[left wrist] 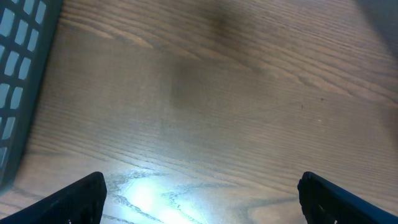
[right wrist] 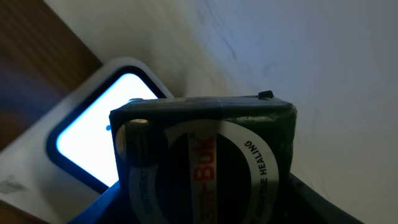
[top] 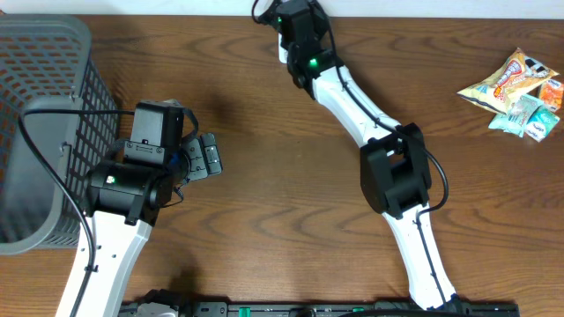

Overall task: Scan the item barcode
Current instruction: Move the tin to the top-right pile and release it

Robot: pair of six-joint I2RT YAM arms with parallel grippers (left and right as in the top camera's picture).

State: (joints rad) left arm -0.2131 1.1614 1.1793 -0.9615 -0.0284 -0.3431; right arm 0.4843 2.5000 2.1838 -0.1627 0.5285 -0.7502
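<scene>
Basket (top: pixel 44 132) at left; box (right wrist: pixel 205 162) before the scanner (right wrist: pixel 87 134).

The left arm (top: pixel 106 246) runs from the near-left edge of the table (top: pixel 264 238), its white link leaning far and right to a black wrist (top: pixel 145 150). The left end effector (top: pixel 208 156) points right, well above the table, jaws spread wide. In the wrist view its two fingertips (left wrist: pixel 78 199) sit in the bottom corners. The right arm (top: pixel 414 238) runs from the near edge to a black elbow (top: pixel 397 172), then stretches far and left. The right end effector (top: pixel 295 31) is at the far edge, jaws half closed on a dark box (right wrist: pixel 205 155).
</scene>
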